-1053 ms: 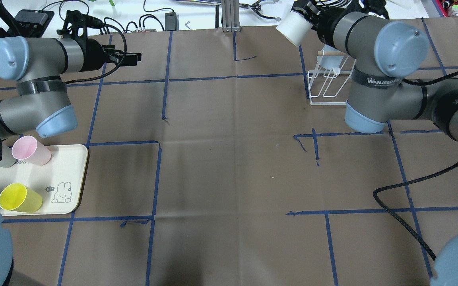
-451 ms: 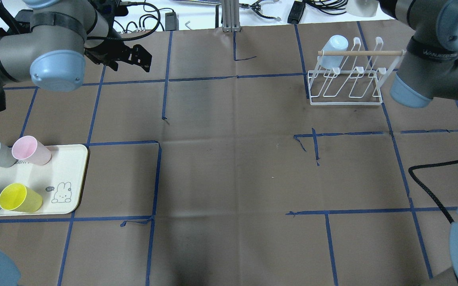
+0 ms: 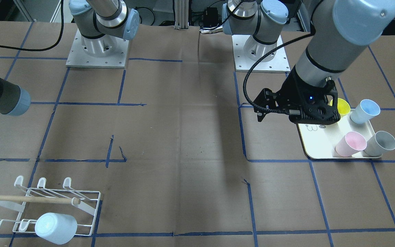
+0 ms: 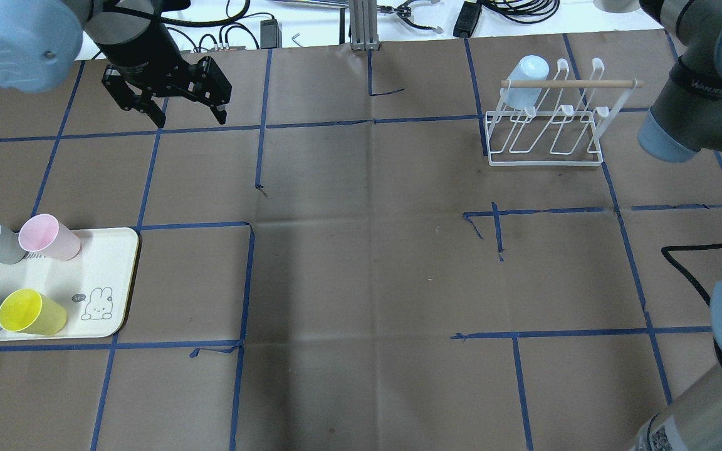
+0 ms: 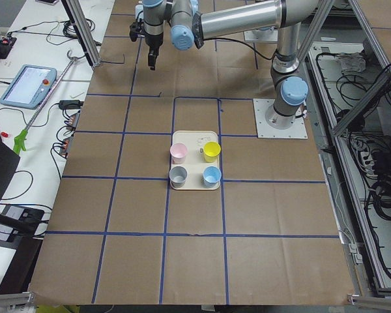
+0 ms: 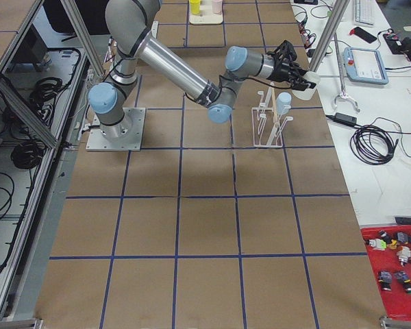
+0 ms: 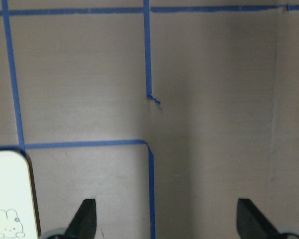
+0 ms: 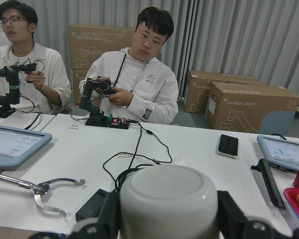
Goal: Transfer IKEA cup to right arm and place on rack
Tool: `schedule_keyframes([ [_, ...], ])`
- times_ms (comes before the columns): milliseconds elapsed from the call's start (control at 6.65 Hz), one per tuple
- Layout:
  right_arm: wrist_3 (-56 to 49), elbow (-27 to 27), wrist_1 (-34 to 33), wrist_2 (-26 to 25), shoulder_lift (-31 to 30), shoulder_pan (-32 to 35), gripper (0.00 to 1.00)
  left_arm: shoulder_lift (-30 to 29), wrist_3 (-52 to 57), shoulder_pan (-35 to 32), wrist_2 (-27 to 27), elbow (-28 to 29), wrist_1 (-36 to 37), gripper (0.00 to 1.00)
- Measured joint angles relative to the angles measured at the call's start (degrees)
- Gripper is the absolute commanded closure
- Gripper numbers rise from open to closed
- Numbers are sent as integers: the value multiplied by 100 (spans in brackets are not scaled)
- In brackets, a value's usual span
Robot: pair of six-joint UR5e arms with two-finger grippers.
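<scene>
Six cups in all, by my count. From the front camera, four stand on one cream tray (image 3: 321,152): a yellow cup (image 3: 342,105), a blue cup (image 3: 364,110), a pink cup (image 3: 351,144) and a grey cup (image 3: 381,143). My left claw (image 3: 261,106) hangs in the air over the tabletop (image 3: 183,137), clear of the tray. At the other end sits one rack (image 3: 86,208) with one wooden dowel (image 3: 29,199) and one pale blue cup (image 3: 56,228) hung on a prong.

From overhead, my left claw is spread wide and holds nothing. The count is again four cups on the tray and one on the rack.

My left wrist camera shows two fingertips (image 7: 87,219) far apart, with only bare tabletop between them.

My right wrist camera shows my right claw (image 8: 168,219) clamped on the sixth, the white cup (image 8: 167,191), one finger on each side, base toward the lens. Two people sit behind a white desk beyond.

From the right-end camera, the white cup is in the air beside the rack's top, on no prong.
</scene>
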Motion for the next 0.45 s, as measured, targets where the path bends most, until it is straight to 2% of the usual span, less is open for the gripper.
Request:
schedule_keyframes([
  [150, -11, 61, -361, 14, 209, -79, 96, 150, -104, -121, 138, -35, -217, 1],
  [451, -5, 217, -802, 21, 502, -155, 96, 350, -95, -218, 345, -352, -154, 1],
])
